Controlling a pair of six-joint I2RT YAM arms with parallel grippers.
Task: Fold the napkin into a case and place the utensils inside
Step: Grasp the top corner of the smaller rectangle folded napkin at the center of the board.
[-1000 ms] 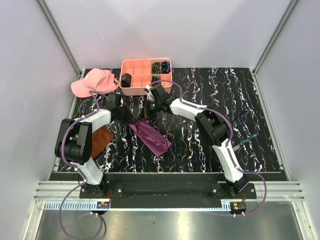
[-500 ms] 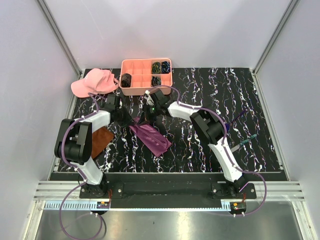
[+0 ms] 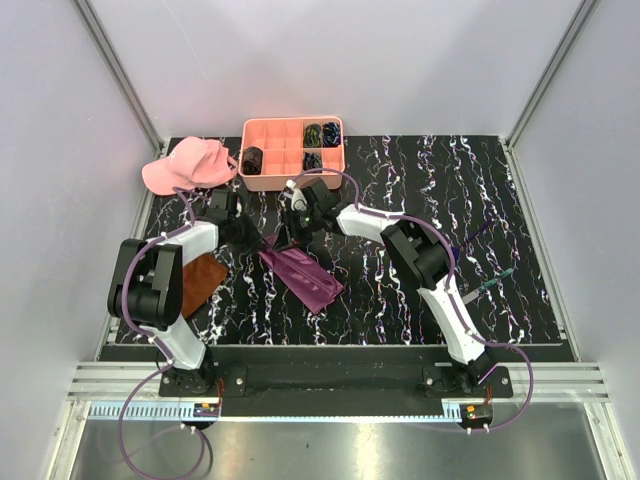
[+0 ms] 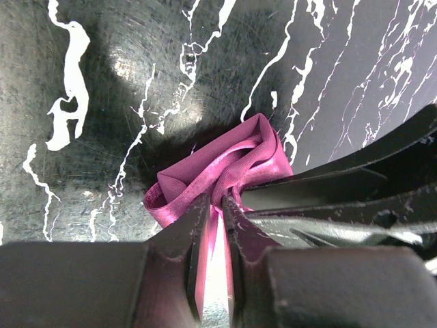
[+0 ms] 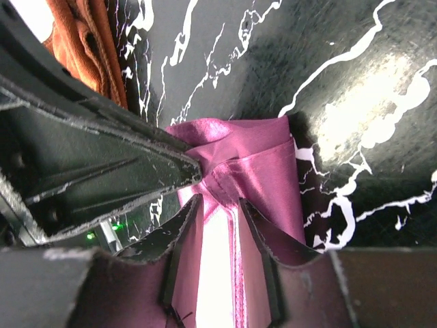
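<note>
The magenta napkin (image 3: 305,277) lies as a folded strip on the black marbled table, running from upper left to lower right. My left gripper (image 3: 262,240) and right gripper (image 3: 291,237) meet at its far end. In the left wrist view the left gripper (image 4: 217,203) is shut on a bunched fold of the napkin (image 4: 205,171). In the right wrist view the right gripper (image 5: 220,205) has its fingers apart around the napkin's (image 5: 263,164) hem. Slim utensils (image 3: 493,284) lie at the table's right, apart from both grippers.
A rust-brown cloth (image 3: 200,280) lies left of the napkin, under the left arm; it also shows in the right wrist view (image 5: 85,41). A pink divided tray (image 3: 293,150) with dark coils stands at the back. A pink cap (image 3: 188,165) sits at the back left.
My right gripper has moved down a little at the napkin's far end, beside the left gripper. The left gripper has stayed on the napkin.
</note>
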